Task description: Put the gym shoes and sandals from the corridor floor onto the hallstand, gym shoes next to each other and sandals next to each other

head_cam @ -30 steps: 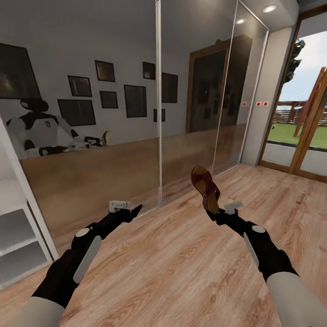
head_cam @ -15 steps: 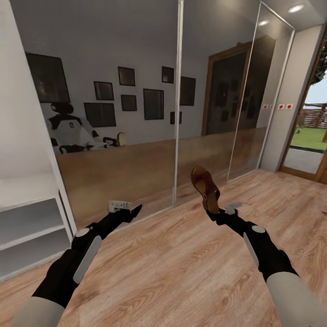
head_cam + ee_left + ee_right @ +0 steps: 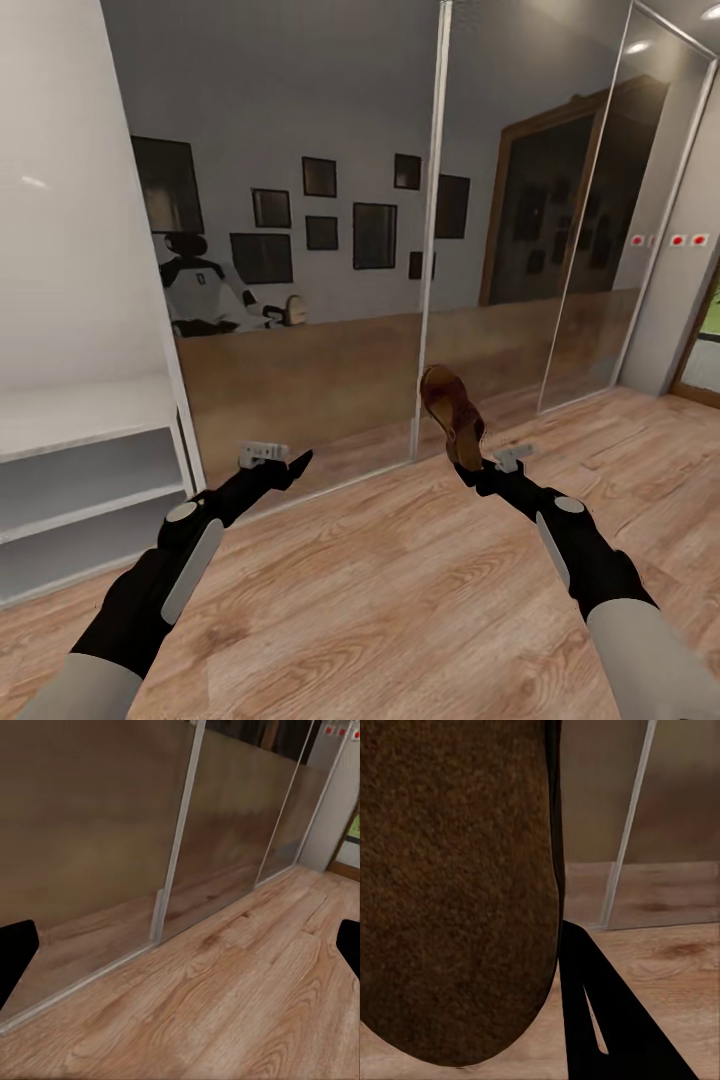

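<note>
One brown sandal (image 3: 453, 414) stands upright in the air, heel end down, with my right gripper (image 3: 470, 469) shut on it; up close its tan footbed (image 3: 457, 885) sits against one black finger (image 3: 607, 1012). My left gripper (image 3: 300, 462) hangs over the corridor floor (image 3: 400, 590) with its black fingertips (image 3: 15, 956) wide apart and nothing between them. The hallstand (image 3: 85, 480), pale grey with two open shelf tiers, stands at the left edge of the head view. The gym shoes are out of view.
A mirrored sliding wardrobe (image 3: 330, 260) runs along the wall ahead, its frame posts (image 3: 428, 240) reaching the floor; it reflects the robot (image 3: 205, 295) and framed pictures. A doorway (image 3: 705, 350) shows at the far right. Wood floor stretches between my arms.
The whole view has swung left: the hallstand has come further into the picture and the outdoor doorway has slid almost out at the right. Both arms and the held sandal keep their pose.
</note>
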{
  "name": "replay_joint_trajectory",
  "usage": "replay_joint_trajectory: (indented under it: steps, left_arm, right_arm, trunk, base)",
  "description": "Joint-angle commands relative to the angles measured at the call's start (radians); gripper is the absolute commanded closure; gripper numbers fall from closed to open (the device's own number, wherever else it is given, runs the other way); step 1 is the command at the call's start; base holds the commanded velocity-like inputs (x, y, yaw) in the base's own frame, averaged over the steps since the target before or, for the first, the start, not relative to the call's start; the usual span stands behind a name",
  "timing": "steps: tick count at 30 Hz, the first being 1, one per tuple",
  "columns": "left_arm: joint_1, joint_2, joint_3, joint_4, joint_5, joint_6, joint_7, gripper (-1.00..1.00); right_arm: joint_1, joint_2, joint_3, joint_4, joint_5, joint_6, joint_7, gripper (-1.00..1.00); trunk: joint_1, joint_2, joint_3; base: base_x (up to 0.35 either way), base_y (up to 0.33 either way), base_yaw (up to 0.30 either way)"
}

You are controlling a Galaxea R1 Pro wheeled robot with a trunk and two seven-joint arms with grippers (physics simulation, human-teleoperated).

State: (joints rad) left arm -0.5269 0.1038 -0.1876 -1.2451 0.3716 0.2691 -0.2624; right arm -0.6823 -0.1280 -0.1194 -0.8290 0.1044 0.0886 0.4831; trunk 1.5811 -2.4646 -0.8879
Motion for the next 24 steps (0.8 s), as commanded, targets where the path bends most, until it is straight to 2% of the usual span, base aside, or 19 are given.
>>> replay_joint_trajectory:
  steps: [1, 24]
  left_arm:
    - [-0.001, 0.001, -0.001, -0.001, 0.01, 0.007, 0.0, -1.0]
    - [-0.001, 0.001, -0.001, -0.002, 0.012, 0.007, 0.0, -1.0]
  right_arm:
    - [0.0, 0.001, -0.004, -0.002, 0.006, 0.006, 0.006, 1.0]
    - [0.0, 0.001, -0.004, -0.002, 0.006, 0.006, 0.005, 1.0]
  trunk:
    - [0.0, 0.0, 0.0]
    - [0.0, 0.0, 0.025]
  base:
    - [0.0, 0.0, 0.232]
    - [0.0, 0.0, 0.232]
